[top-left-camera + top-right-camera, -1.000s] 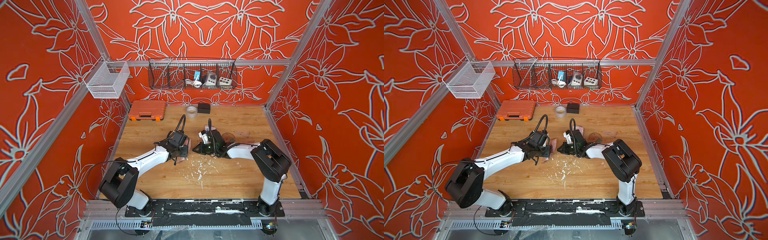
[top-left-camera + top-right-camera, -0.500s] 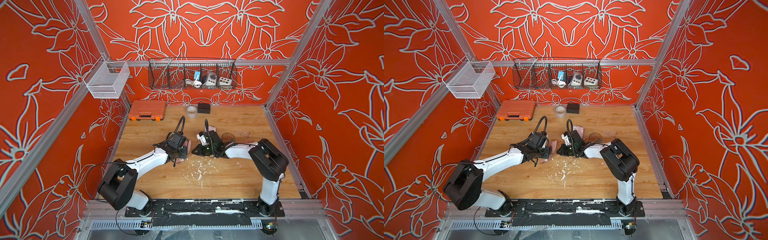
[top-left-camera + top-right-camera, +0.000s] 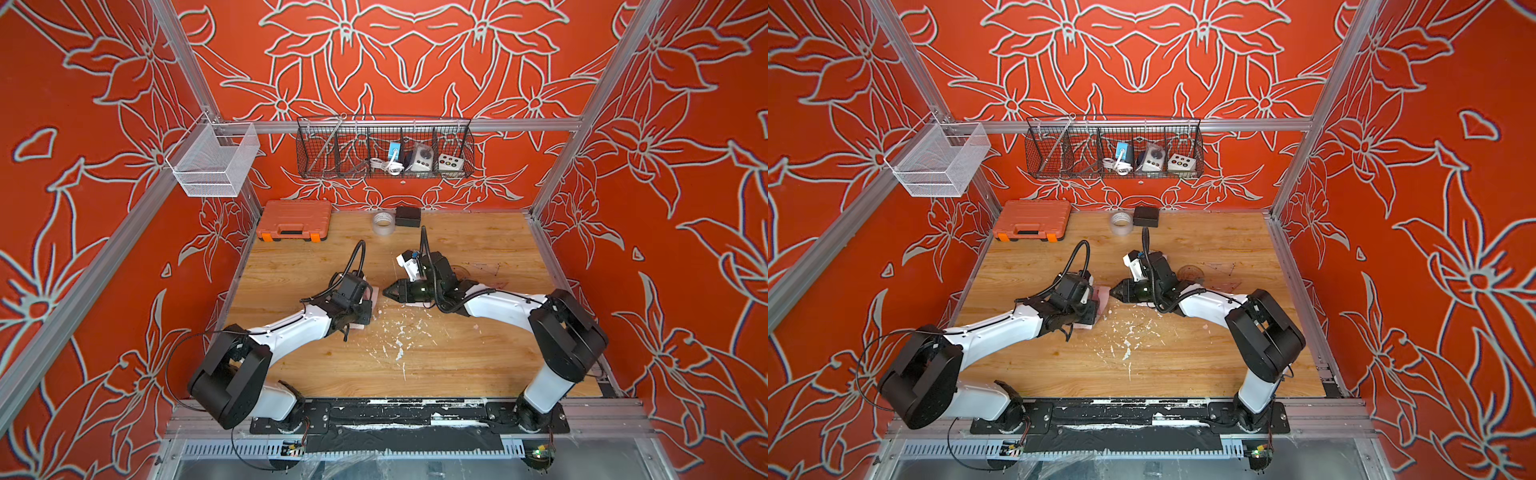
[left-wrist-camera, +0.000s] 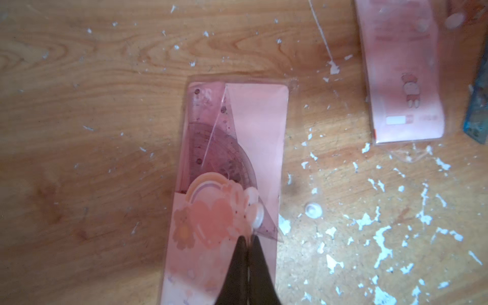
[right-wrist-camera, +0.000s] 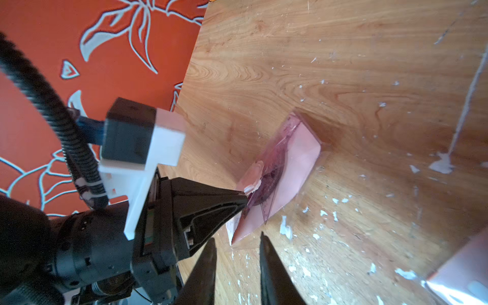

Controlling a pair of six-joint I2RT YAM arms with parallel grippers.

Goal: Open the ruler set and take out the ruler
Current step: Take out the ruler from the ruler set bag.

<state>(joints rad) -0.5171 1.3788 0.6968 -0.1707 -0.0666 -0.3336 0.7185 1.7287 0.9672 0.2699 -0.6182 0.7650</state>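
White flakes (image 4: 383, 237) litter the table (image 3: 478, 365), a second pink pack (image 4: 404, 79) lies near, and an orange case (image 3: 294, 219) sits far left. The ruler set (image 4: 232, 137) lies mid-table, its flap pinched in the left gripper (image 4: 248, 239). The right gripper (image 5: 237, 243), jaws parted and empty, hovers just right of it.

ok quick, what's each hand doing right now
left hand: closed, pinching the ruler set at its flap end.
right hand: open, holding nothing, tips just short of the ruler set.
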